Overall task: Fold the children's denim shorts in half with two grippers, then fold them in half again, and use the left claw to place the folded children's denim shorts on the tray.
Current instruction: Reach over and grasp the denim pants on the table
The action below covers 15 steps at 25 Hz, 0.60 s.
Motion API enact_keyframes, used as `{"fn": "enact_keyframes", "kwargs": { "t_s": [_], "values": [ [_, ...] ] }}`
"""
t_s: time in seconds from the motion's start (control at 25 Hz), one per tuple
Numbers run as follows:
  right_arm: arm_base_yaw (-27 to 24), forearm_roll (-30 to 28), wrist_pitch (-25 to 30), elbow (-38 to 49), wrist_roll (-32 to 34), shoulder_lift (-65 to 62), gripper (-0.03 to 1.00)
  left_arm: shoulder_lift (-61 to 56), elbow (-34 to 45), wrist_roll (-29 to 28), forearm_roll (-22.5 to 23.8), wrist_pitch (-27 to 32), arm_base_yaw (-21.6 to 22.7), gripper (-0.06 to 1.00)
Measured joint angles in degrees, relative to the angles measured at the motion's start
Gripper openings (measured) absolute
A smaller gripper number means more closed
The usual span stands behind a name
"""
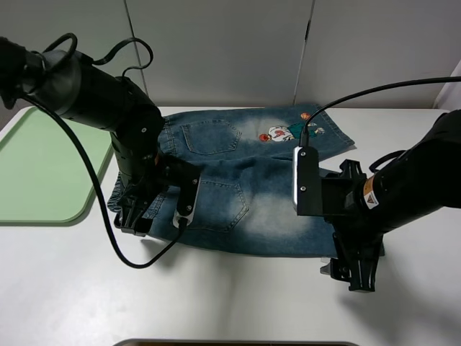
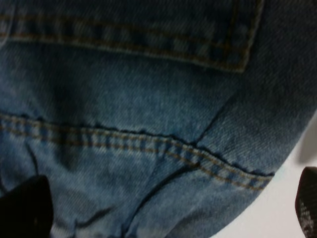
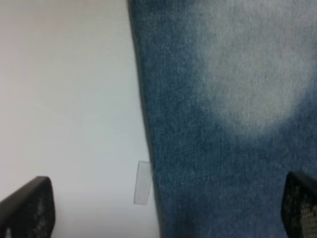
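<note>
Clearance on the tabletop (image 1: 230, 303)
Bare white surface lies open at 5 to 7 o'clock of the children's denim shorts (image 1: 252, 202). At 9 the tray (image 1: 43, 166) blocks; left gripper (image 1: 135, 222) crowds 8, right gripper (image 1: 356, 277) 4. Wall panels (image 1: 216, 50) close 12.

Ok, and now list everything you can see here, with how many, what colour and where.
denim shorts: one, faded blue, spread flat mid-table
cartoon patch: one, white and red, on the far leg of the shorts
tray: one, pale green, on the table left of the shorts, nothing on it
clear strip: one, see-through, on the table beside the shorts' edge
table: one, white, under everything
wall panels: several, pale grey, behind the table
left pincer: one, black, open, at the shorts' near left edge
right pincer: one, black, open, at the shorts' near right corner
</note>
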Motion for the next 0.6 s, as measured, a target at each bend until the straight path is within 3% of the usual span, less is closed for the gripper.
{"fn": "enact_keyframes", "kwargs": {
  "t_s": [0.36,0.6],
  "values": [
    [0.0,0.7,-1.8,0.1,0.0,4.5,0.69,2.1,-0.8,13.6,-8.9,-0.2,3.3,0.97],
    [0.0,0.8,-3.2,0.1,0.0,6.2,0.69,3.9,-0.8,16.9,-9.8,-0.4,4.4,0.97]
  ]
}}
